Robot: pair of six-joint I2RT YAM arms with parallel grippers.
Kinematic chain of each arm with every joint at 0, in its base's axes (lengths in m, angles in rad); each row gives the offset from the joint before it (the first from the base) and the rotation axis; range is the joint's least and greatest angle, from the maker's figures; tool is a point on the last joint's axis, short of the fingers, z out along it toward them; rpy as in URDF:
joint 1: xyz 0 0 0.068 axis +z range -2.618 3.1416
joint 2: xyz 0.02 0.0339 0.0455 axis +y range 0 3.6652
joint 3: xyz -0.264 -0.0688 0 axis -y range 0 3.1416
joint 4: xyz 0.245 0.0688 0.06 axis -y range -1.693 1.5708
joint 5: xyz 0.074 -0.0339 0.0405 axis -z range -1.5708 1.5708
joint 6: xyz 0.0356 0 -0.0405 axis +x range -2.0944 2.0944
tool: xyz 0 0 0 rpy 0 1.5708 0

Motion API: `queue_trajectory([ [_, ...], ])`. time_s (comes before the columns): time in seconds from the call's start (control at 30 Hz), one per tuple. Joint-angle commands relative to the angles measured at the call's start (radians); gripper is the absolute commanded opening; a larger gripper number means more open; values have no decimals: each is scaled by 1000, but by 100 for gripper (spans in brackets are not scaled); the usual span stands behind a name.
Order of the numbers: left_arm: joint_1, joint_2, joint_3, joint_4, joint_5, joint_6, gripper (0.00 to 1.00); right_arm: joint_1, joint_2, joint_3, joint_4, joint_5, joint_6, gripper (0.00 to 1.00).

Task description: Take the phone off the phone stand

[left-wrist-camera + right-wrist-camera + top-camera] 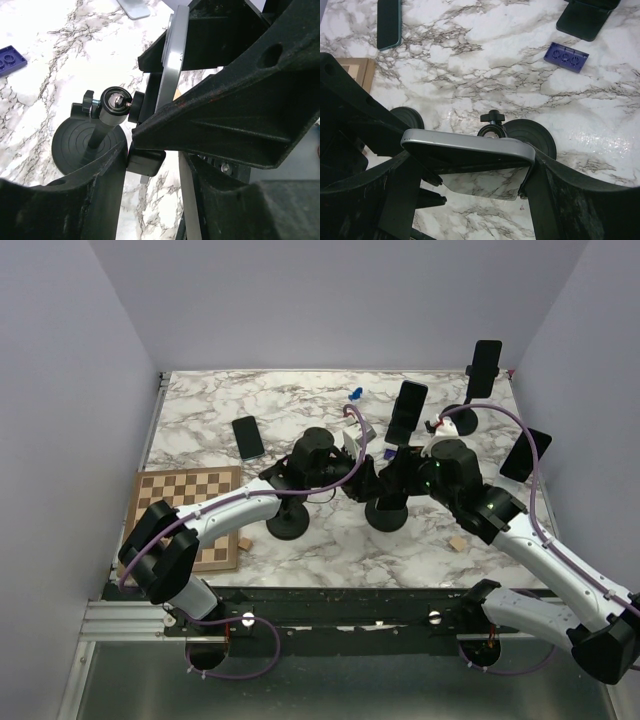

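A phone with a silver rim [470, 145] is held by its two side edges between my right gripper's [472, 175] fingers. It stands right in front of the black phone stand's ball head [492, 131], above the stand's round base [535, 137]. In the left wrist view the phone [172, 65] shows edge-on beside the stand's knob and pole [112, 102]. My left gripper [155, 200] is open, with a black holder piece [145, 160] touching its left finger. In the top view both grippers [355, 478] [395, 472] meet over the stand [385, 512] and hide the phone.
A second round stand base [287, 525] sits to the left. Other phones stand on stands at the back right [408, 410] [485, 368] [525, 455]. A phone lies flat [248, 438]. A chessboard [190, 515], a blue brick [354, 394] and small wooden blocks [457, 543] lie around.
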Motion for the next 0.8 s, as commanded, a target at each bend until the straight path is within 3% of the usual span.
queue_trajectory([
  [0.0,-18,11,14,48,63,-5,54,-7,20,20,-20,-14,14,1],
  [0.17,-19,22,21,52,69,-9,47,-7,17,17,-15,-8,15,1],
  [0.4,-23,40,17,57,75,-23,50,-7,17,6,-2,-8,18,1],
  [0.47,-23,40,15,55,72,-24,43,-7,17,6,-1,-3,15,1],
  [0.67,-18,2,-27,50,90,4,9,-7,7,-6,-2,36,-36,1],
  [0.77,-7,-9,-44,49,142,36,0,-8,-31,-48,51,-24,-104,1],
])
